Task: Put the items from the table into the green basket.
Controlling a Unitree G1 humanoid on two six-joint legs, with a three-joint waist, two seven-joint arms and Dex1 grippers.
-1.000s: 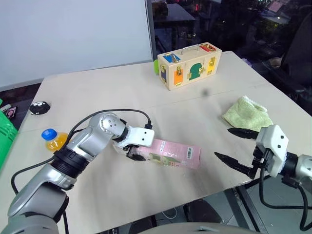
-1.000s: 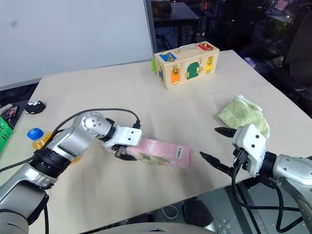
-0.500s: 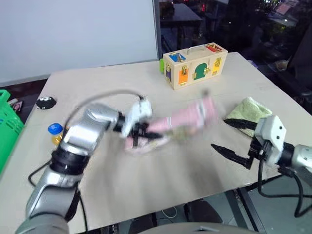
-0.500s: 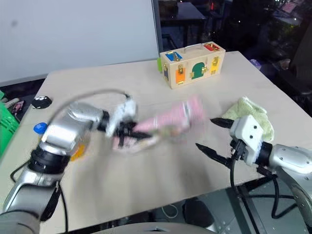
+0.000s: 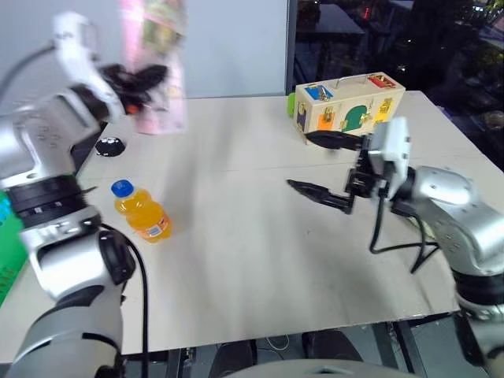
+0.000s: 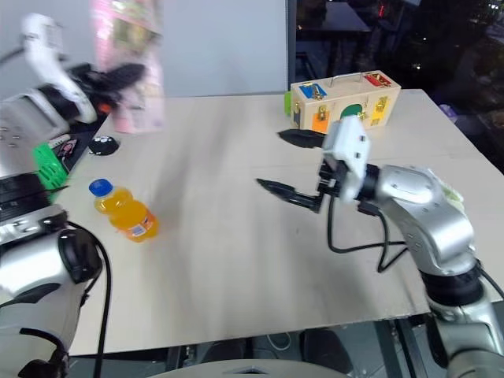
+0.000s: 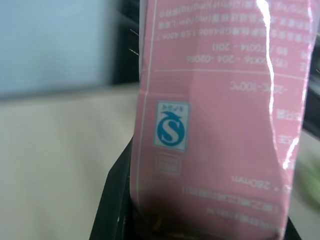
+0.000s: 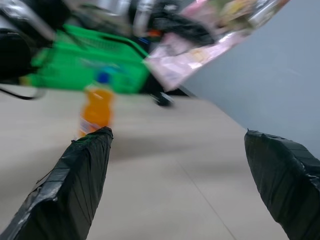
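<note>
My left gripper (image 5: 140, 81) is shut on the long pink carton (image 5: 154, 61), holding it upright high above the table's (image 5: 260, 260) far left corner; in the left wrist view the carton (image 7: 220, 115) sits against a black finger (image 7: 117, 200). The orange-drink bottle (image 5: 140, 214) with a blue cap stands on the table at the left. The green basket (image 8: 90, 65) stands beyond the table's left edge, behind the bottle (image 8: 96, 107) in the right wrist view. My right gripper (image 5: 299, 161) hovers over the middle of the table, open and holding nothing, pointing left.
The wooden box with coloured latches (image 5: 350, 102) stands at the far right of the table, just behind my right gripper. A small black object (image 5: 110, 146) lies near the far left edge, below the raised carton.
My left gripper closed on the carton and swung it from lying on the table up and to the left. The right gripper rose and moved left, still open. The camera turned left.
</note>
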